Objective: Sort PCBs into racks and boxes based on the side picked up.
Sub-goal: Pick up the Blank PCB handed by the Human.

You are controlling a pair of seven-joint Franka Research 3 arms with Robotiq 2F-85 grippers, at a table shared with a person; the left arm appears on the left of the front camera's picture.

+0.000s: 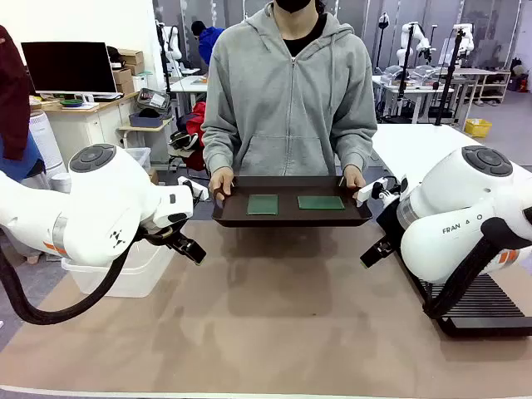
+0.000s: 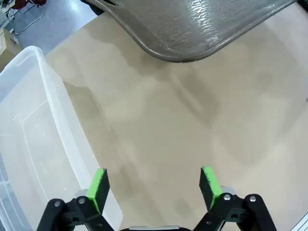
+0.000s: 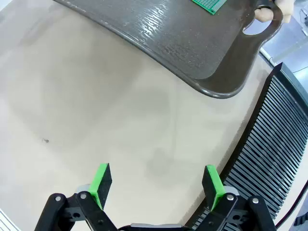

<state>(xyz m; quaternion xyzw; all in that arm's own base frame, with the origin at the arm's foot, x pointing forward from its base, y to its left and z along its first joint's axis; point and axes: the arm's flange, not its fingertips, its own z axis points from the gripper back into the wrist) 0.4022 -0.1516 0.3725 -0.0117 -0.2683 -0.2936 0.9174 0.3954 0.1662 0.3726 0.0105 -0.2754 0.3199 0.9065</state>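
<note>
A person at the far side holds a dark brown tray by its handles just above the table. On it lie two green PCBs, one on the left and one on the right. A corner of a PCB shows in the right wrist view. My left gripper hangs open over bare table, between the clear box and the tray. My right gripper is open too, empty, above the table beside the black slotted rack.
The box stands at the table's left edge under my left arm, and the rack lies along the right edge under my right arm. The person's hands grip both tray handles. Tan tabletop stretches between the arms.
</note>
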